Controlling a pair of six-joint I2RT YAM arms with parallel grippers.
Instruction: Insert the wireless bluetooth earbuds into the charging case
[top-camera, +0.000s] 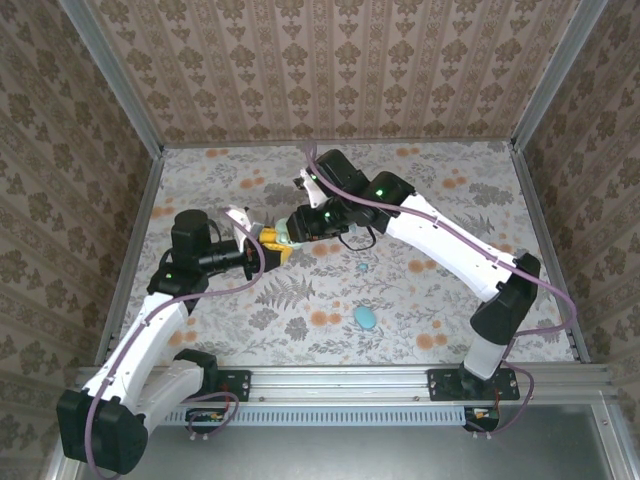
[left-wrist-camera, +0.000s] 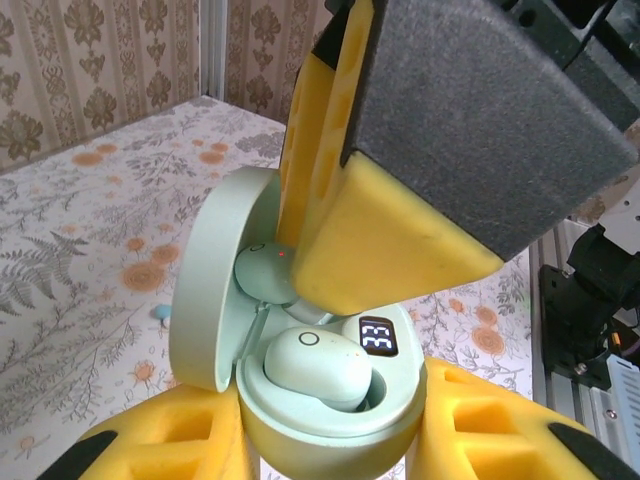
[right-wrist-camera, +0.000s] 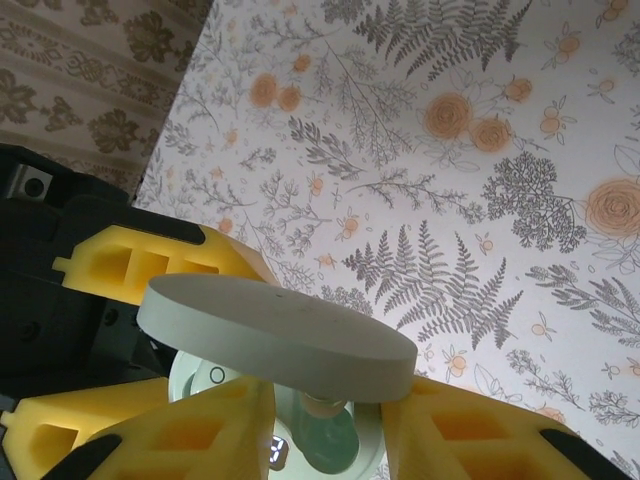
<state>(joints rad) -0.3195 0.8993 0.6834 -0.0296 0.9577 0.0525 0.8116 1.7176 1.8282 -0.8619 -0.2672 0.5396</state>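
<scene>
above table (top-camera: 450, 300), left tool (left-wrist-camera: 335, 440) clamped on case (left-wrist-camera: 205, 280); right tool (right-wrist-camera: 325, 400) cannot tell, earbud (left-wrist-camera: 262, 272) half-hidden.

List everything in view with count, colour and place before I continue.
charging case: one, pale green, lid open, held above the table
earbuds: two, pale green; one seated in the case, the other at its other socket, at the right fingertips
teal bit: one, tiny, on the table right of the grippers
blue oval: one, on the table nearer the arm bases
table: one, floral print
left gripper: yellow pads, shut on the charging case
right gripper: yellow pads, at the second earbud, grip unclear
</scene>
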